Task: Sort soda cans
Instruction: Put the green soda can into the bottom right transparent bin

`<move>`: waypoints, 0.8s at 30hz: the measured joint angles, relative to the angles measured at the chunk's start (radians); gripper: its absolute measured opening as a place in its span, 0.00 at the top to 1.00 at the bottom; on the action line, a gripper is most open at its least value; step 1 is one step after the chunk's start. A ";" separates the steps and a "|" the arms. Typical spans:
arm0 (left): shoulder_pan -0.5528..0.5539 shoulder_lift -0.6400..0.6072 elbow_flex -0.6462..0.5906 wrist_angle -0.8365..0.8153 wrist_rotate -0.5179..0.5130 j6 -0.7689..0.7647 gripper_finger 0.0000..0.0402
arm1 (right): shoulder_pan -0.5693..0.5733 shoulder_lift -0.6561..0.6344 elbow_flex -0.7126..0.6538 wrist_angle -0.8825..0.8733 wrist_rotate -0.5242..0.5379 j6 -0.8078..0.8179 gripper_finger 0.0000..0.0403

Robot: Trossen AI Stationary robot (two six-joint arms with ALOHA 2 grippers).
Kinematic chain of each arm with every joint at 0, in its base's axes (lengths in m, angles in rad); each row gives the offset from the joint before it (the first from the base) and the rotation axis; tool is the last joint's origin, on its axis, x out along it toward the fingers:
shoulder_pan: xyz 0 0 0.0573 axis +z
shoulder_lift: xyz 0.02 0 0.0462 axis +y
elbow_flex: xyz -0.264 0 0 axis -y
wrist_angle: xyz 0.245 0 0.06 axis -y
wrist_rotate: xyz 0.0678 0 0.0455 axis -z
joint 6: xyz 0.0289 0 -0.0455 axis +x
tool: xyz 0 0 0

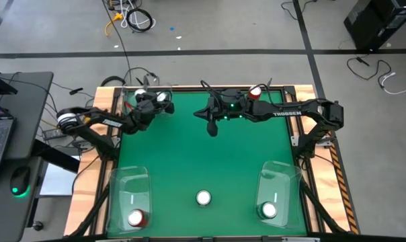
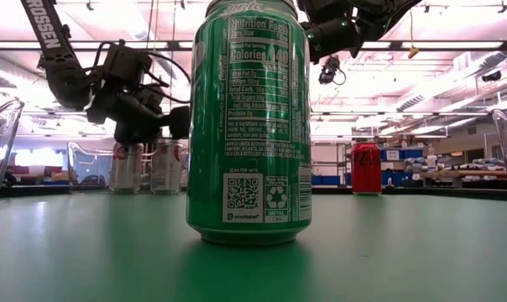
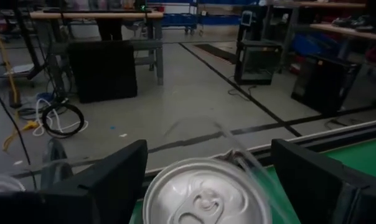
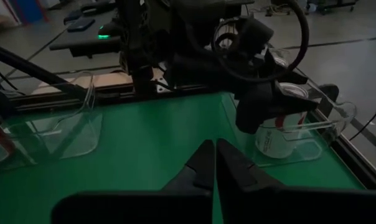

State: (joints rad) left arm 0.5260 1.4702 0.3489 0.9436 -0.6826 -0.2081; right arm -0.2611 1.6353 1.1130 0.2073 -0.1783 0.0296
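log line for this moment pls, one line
left gripper open around silver can in far-left bin | right gripper shut, hovering mid-table | green can loose at near edge | red can far side

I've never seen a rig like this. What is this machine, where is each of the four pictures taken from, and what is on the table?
Two dark robot arms work at a green table. One camera looks straight down, one looks level across the tabletop, and one rides on each wrist. The left tool is open, with its fingers on either side of a silver can in a clear bin. A second silver can stands beside it. The right tool is shut and empty. A red can stands at the far edge, and a green can stands right before the low camera. Two near bins each hold a can.
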 joint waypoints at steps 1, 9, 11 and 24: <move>-0.003 -0.005 0.000 0.002 0.002 0.000 0.14 | 0.000 -0.001 0.000 0.000 0.000 0.000 0.98; -0.047 -0.086 0.000 0.004 0.004 0.111 0.14 | 0.010 -0.039 0.000 -0.013 0.000 0.014 0.96; -0.063 -0.115 0.000 0.004 0.004 0.130 0.14 | 0.019 -0.056 0.000 -0.033 0.000 0.015 0.95; -0.250 -0.279 0.001 -0.012 0.089 0.178 0.18 | 0.140 -0.115 0.000 -0.210 0.001 0.050 0.92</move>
State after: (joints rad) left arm 0.2764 1.1914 0.3496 0.9314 -0.5937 -0.0305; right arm -0.1209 1.5208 1.1126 -0.0025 -0.1776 0.0793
